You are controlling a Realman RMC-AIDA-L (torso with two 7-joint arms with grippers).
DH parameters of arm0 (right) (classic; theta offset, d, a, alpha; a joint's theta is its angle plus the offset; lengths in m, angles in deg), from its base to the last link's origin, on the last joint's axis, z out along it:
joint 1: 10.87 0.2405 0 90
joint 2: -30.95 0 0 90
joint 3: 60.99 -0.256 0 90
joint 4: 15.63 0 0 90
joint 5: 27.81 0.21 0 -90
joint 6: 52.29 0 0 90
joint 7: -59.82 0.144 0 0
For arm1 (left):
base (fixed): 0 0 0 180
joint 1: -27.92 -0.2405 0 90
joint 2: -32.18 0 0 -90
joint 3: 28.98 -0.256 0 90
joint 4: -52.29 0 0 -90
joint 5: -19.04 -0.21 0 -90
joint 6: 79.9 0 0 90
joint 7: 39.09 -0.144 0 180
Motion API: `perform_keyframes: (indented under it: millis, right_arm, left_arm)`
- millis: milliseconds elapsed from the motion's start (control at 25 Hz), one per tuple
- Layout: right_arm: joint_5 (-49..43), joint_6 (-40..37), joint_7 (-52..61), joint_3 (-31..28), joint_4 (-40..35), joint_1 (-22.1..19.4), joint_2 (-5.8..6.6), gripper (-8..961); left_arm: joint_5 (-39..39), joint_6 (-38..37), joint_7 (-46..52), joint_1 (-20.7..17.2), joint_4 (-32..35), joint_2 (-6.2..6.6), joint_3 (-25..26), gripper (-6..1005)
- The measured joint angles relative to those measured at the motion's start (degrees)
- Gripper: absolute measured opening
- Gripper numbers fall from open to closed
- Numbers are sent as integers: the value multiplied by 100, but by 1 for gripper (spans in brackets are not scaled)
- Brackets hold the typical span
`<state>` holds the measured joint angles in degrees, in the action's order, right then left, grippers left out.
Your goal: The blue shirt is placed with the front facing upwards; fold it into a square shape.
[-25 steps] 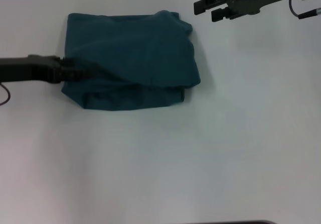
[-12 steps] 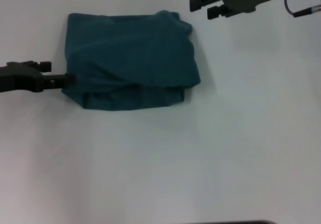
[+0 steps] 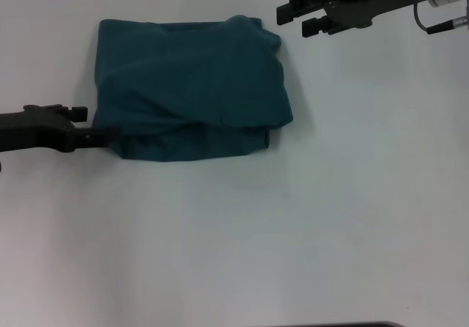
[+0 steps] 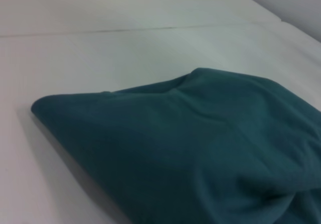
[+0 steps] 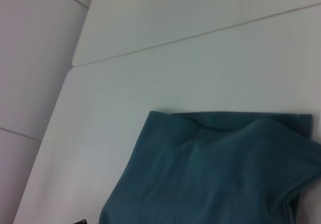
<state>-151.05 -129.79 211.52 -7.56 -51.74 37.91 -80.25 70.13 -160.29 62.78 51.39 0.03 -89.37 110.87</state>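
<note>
Although the blue shirt point(image 3: 192, 89) already lies folded into a thick, roughly square bundle on the white tabletop point(image 3: 293, 232), its shape is not quite tidy: the upper layer bulges and overhangs at the right, while a lower layer pokes out along the near edge. It sits toward the far left of the tabletop, with no lettering showing, so the printed front appears to be tucked inside the folds.

The left gripper point(image 3: 102, 132) lies low and flat at the shirt's near-left corner, its tip touching or just under the cloth edge, probably to slide beneath a layer or square that corner up. Whether its fingers are spread or pressed together cannot be told, since they merge with the dark cloth. The left wrist view shows only that corner point(image 4: 45, 108) of the bundle, close up.

The right gripper point(image 3: 293, 17) hangs just beyond the shirt's far-right corner, apart from the cloth, its two fingers spread with nothing between them. I judge it is waiting clear of the work, since the folding looks nearly finished and only neatening remains.
</note>
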Motion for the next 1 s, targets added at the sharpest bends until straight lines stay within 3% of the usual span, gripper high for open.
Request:
perform_keyframes:
  millis: [320, 520, 880, 1000]
  right_arm:
    - [-2, -8, 0, 0, 42, 0, 3, 662]
    - [11, -23, 0, 0, 42, -4, 10, 659]
    - [1, -45, 0, 0, 52, -2, 14, 655]
    - [-9, -54, 0, 0, 61, -6, 25, 654]
  left_arm:
    - [-196, 56, 105, 123, 153, -27, -109, 812]
    - [-335, -98, 238, 265, 300, 64, -94, 750]
    - [-356, -62, 279, 303, 271, 23, -92, 578]
    - [-340, -57, 281, 307, 258, 14, -91, 448]
